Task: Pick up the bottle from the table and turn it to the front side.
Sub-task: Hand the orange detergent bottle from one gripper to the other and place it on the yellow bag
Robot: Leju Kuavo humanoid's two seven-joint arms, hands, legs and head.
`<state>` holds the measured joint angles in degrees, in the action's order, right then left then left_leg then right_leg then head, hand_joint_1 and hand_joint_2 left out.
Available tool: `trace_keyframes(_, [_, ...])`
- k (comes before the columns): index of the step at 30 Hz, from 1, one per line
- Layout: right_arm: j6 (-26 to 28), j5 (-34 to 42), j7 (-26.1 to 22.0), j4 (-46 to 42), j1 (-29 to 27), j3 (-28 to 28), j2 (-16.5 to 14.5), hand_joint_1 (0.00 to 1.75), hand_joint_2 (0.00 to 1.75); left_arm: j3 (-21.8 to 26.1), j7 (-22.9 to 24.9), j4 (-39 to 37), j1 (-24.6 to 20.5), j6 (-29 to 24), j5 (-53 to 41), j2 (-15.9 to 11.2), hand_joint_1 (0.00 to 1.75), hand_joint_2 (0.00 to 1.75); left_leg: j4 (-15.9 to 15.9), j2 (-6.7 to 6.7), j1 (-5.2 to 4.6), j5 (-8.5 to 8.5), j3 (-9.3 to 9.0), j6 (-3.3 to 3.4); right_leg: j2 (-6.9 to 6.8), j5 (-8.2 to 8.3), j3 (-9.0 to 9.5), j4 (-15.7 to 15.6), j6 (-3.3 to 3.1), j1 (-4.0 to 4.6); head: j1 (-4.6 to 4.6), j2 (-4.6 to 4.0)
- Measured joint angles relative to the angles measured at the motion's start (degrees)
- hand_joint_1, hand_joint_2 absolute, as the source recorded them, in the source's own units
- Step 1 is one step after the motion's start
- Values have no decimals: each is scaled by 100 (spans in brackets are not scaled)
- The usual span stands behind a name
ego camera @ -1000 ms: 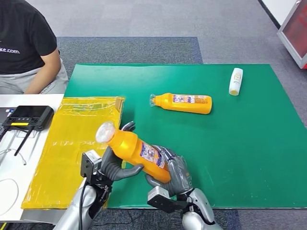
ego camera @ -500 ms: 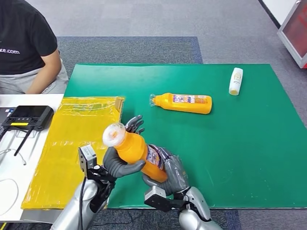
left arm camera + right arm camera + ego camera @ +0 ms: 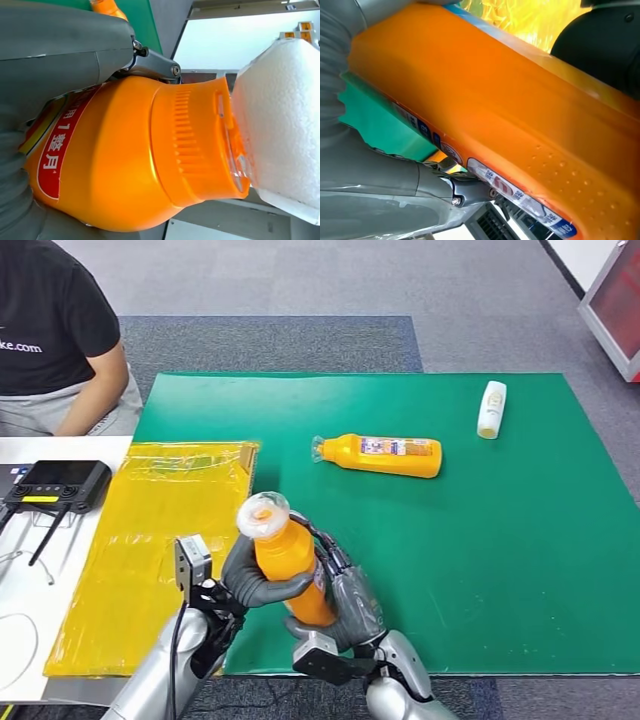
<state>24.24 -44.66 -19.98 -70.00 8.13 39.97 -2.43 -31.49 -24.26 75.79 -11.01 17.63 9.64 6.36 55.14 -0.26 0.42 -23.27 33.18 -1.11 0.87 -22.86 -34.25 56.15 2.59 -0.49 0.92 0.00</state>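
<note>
The orange bottle (image 3: pixel 287 558) is gripped near upright by the left hand (image 3: pixel 253 578) and right hand (image 3: pixel 349 602); turning is underway, and further rotation is judged necessary.

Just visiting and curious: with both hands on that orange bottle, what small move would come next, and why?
Probably the right hand letting go, leaving the bottle in the left hand: the left hand and right hand hold the orange bottle above the green mat, nearly upright, its label largely hidden behind the fingers.

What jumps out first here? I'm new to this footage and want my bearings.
An orange bottle held nearly upright above the green mat's near edge, gripped by the left hand and right hand. A second orange bottle lies mid-mat.
</note>
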Motion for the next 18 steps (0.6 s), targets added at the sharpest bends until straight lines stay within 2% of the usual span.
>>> trace_keyframes(5, [-1,55,0,11,-22,37,-8,0,175,-2,-4,-2,-1,17,-45,-64,175,175,0,0,0,0,1,0,0,0,0,0,0,0,-1,0])
trace_keyframes(9, [-8,103,1,40,-70,49,-8,0,175,-8,-51,7,-11,-187,-595,-235,175,175,0,0,0,1,1,-1,0,0,0,1,0,0,0,0])
trace_keyframes(13, [-31,147,-26,52,-112,27,-9,0,175,35,-99,69,-13,-595,-1651,-598,175,175,0,1,1,4,1,-6,1,0,-6,7,-2,1,0,0])
trace_keyframes(18, [-71,170,-47,51,-153,-13,-10,0,175,131,4,193,-136,-1164,-3091,-1220,175,175,-1,0,5,8,-1,-12,1,0,-6,15,-6,4,0,0])
